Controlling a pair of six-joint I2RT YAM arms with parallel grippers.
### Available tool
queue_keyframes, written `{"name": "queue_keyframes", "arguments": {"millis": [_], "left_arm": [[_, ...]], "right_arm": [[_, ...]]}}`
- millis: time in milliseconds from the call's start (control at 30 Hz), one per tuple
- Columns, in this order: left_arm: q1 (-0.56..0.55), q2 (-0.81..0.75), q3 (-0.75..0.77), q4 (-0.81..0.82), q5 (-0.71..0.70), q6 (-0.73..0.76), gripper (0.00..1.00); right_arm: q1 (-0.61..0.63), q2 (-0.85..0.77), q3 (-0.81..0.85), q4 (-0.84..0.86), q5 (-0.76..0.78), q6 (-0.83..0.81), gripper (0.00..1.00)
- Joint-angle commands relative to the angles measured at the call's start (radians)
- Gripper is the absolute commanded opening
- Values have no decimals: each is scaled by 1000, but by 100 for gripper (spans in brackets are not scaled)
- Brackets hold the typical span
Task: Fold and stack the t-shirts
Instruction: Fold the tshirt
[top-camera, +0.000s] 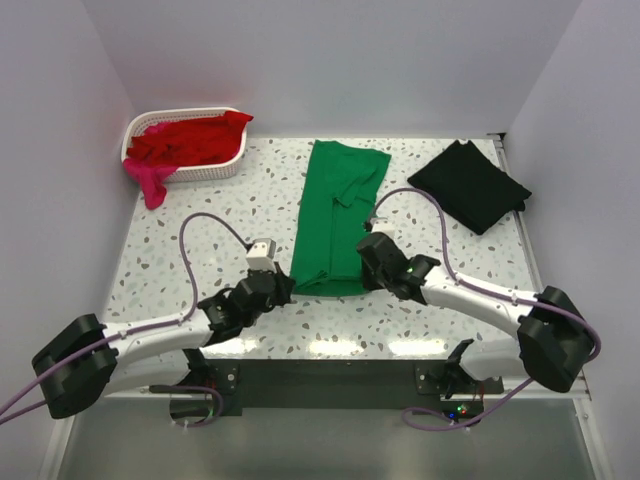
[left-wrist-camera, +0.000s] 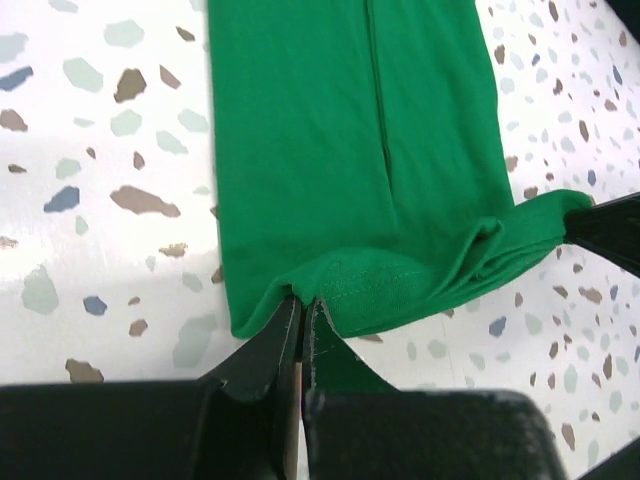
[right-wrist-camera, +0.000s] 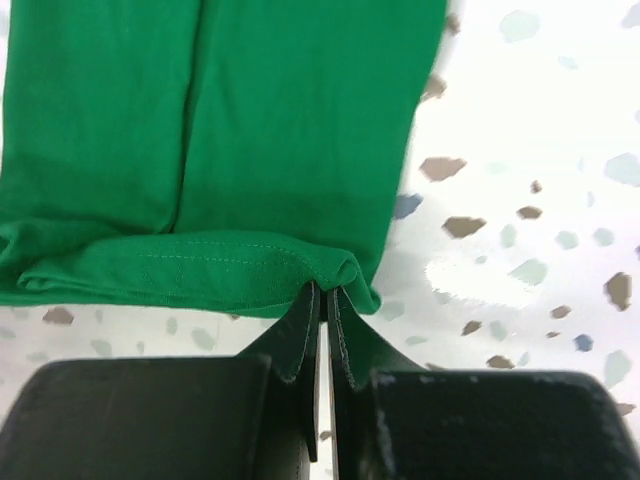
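Speckled table (top-camera: 150, 250); green t-shirt (top-camera: 335, 220), hem half-hidden.

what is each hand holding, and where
Both pinch the green t-shirt by its near hem: left hand at the left corner, right hand at the right.

You were working in a robot lab cell. Plain pale walls (top-camera: 330, 60) boxed in a speckled, terrazzo-pattern table (top-camera: 180, 260) on three sides. The left arm (top-camera: 150, 340) and right arm (top-camera: 470, 293), white with black joints, were bolted to a dark mounting bar (top-camera: 330, 385) at the near edge. Purple cables (top-camera: 200, 225) looped loose from them, and small lit electronics (top-camera: 455, 410) sat by the right base.
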Motion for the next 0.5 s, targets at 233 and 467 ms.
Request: {"name": "queue_keyframes", "arguments": {"millis": [233, 467], "left_arm": [[195, 296, 160, 327, 132, 140, 0], [308, 480, 353, 376, 216, 226, 0]], "right_arm": [[-208, 94, 89, 120, -63, -123, 0], [-303, 240, 233, 163, -117, -163, 0]]}}
